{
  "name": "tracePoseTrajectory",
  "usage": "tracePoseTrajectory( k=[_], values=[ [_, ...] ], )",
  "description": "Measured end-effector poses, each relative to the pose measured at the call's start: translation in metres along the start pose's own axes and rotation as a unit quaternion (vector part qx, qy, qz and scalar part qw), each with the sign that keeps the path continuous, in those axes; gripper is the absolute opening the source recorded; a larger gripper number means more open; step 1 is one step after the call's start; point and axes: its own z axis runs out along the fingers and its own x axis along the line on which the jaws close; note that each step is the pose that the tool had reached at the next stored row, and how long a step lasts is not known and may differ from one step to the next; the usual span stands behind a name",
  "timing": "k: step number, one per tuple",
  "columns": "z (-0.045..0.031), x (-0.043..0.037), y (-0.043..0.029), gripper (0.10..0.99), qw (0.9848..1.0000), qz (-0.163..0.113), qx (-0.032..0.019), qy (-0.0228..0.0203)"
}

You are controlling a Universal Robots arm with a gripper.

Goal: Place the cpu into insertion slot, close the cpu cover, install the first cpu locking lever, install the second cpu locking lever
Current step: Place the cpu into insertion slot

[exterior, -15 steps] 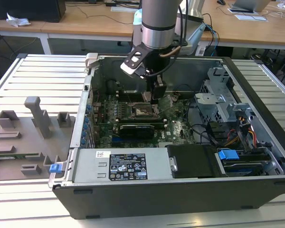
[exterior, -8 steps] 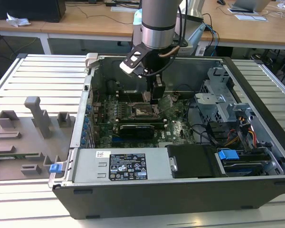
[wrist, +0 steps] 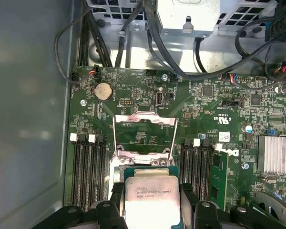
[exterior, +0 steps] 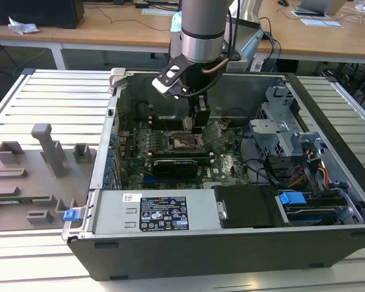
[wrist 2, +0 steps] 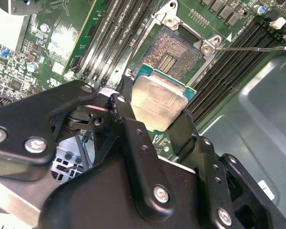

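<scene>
- Second wrist view: the gripper (wrist 2: 157, 113) has its two black fingers (wrist 2: 127, 107) pressed against opposite edges of the cpu (wrist 2: 159, 102), so the claw is clamped on the chip
- The cpu lies flat between the fingers with its silvery metal top facing the camera; a green-blue edge of its underside board peeks out along the side toward the socket
- It is close to square (no clear long axis), and its printed face can be seen in the first wrist view (wrist: 151, 198)
- The insertion slot (wrist 2: 174, 52) lies open beyond the chip, its field of contacts bare; the cpu is held apart from it, not seated
- A thin locking lever (wrist 2: 250, 48) sticks out sideways from one corner of the slot, over the memory slots (wrist 2: 238, 52)
- The first wrist view adds the cpu cover (wrist: 145, 119), swung up and open, with the green motherboard (wrist: 214, 100) visible through its square opening, and a coin cell (wrist: 103, 90) past it
- The exterior view gives the wider setting: the arm reaches down from the upper centre of the frame into the computer case (exterior: 170, 243), and the gripper (exterior: 199, 121) hangs just above the insertion slot (exterior: 184, 143) at mid-frame
</scene>
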Motion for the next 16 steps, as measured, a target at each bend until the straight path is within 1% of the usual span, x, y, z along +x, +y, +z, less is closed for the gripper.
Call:
tracePoseTrajectory(
  k=[7, 11, 16],
  values=[
    [0.0001, 0.0, 0.0, 0.545, 0.9996, 0.027, -0.0003, -0.0013],
    [0.0001, 0.0, 0.0, 0.545, 0.9994, 0.035, -0.0004, -0.0017],
    [0.0001, 0.0, 0.0, 0.545, 0.9988, 0.05, -0.0006, -0.0025]
  ],
)
